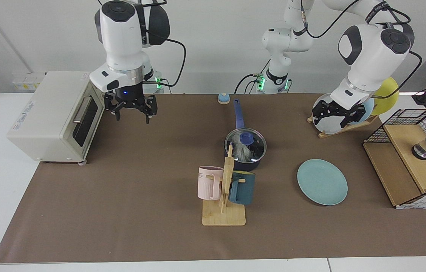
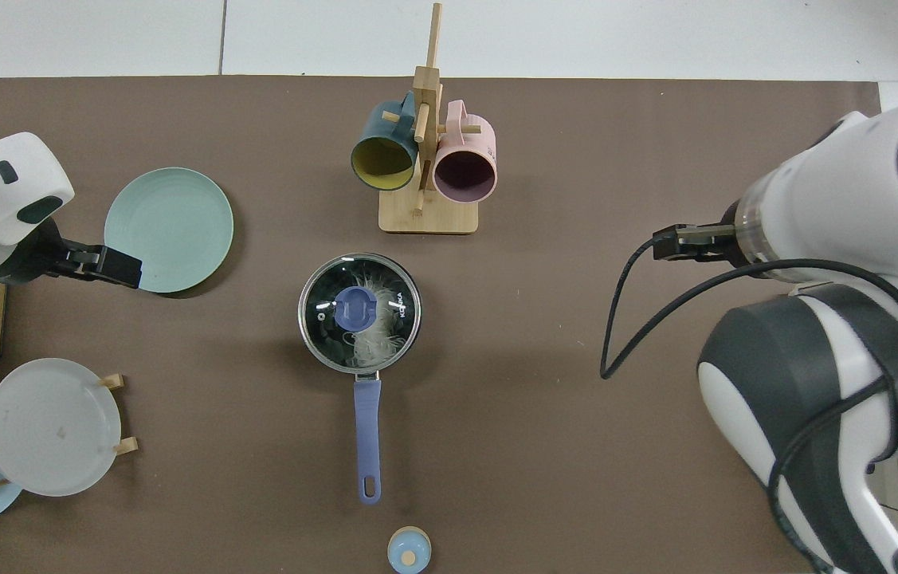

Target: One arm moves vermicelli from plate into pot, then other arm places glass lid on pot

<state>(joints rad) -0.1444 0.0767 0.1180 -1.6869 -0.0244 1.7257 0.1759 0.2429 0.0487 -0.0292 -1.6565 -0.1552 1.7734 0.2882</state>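
Observation:
The dark pot (image 1: 250, 164) stands mid-table with its blue handle (image 2: 366, 434) pointing toward the arms' bases. The glass lid (image 2: 393, 293) with its blue knob (image 1: 245, 136) lies on the pot. White vermicelli (image 2: 373, 341) shows through the glass inside the pot. The teal plate (image 1: 322, 182) lies bare beside the pot. My right gripper (image 1: 132, 112) hangs open and holds nothing, next to the toaster oven and far from the pot. My left gripper (image 1: 333, 115) waits open in front of the plate rack, above the plate's far edge (image 2: 138, 263).
A toaster oven (image 1: 56, 115) stands at one end of the mat. A wooden rack (image 1: 224, 211) with a pink mug and a dark teal mug stands just in front of the pot. A plate rack (image 1: 343, 126), a wire basket (image 1: 413, 151) and a small blue knob-shaped object (image 1: 223, 98) are also here.

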